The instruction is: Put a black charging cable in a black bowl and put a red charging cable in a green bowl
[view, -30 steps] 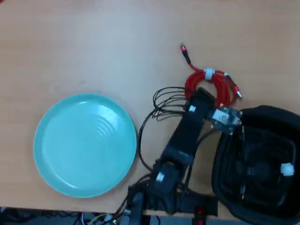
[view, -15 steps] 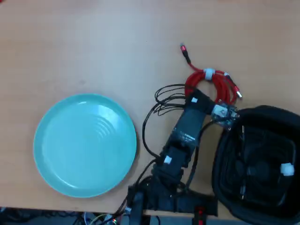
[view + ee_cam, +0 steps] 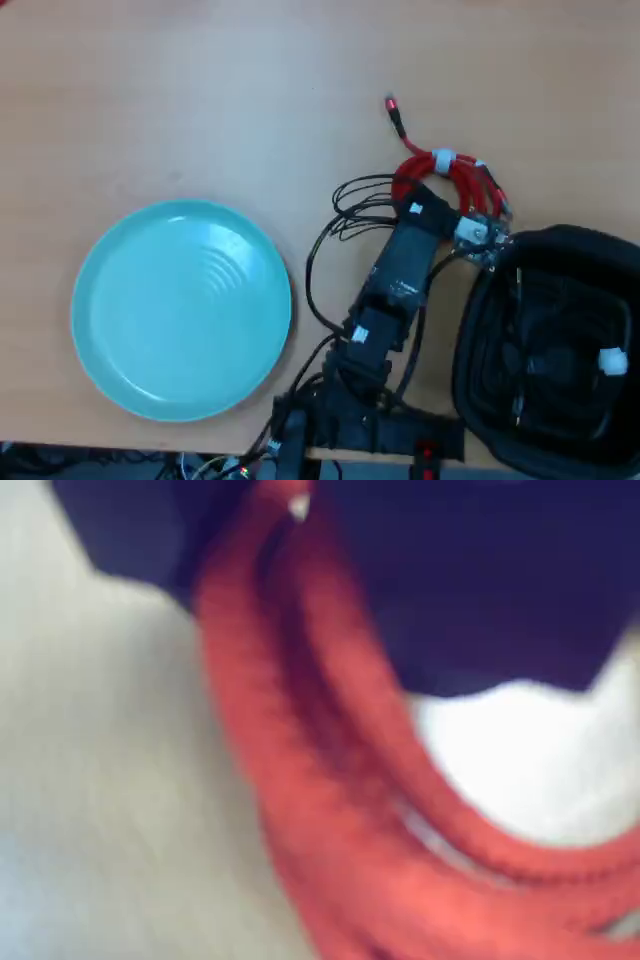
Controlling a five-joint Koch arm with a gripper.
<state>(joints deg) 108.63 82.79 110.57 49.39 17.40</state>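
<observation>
The red charging cable (image 3: 466,178) lies coiled on the table right of centre in the overhead view, one plug stretched up and left. My gripper (image 3: 452,207) sits down on the coil's lower edge, its jaws hidden under the wrist. The blurred wrist view is filled by red cable (image 3: 300,780) strands running between two dark shapes at the top, so the jaw gap is unclear. The black bowl (image 3: 468,345) is at the lower right with the black charging cable (image 3: 560,365) inside it. The green bowl (image 3: 110,250) lies at the lower left, with nothing in it.
Loose black arm wires (image 3: 345,210) loop on the table just left of the gripper. The arm's base (image 3: 365,425) stands at the bottom edge between the two bowls. Bare wooden tabletop (image 3: 200,90) spreads across the upper half.
The arm has shifted only slightly, with the gripper still at the red coil. The coil's right-hand plug tips have shifted slightly.
</observation>
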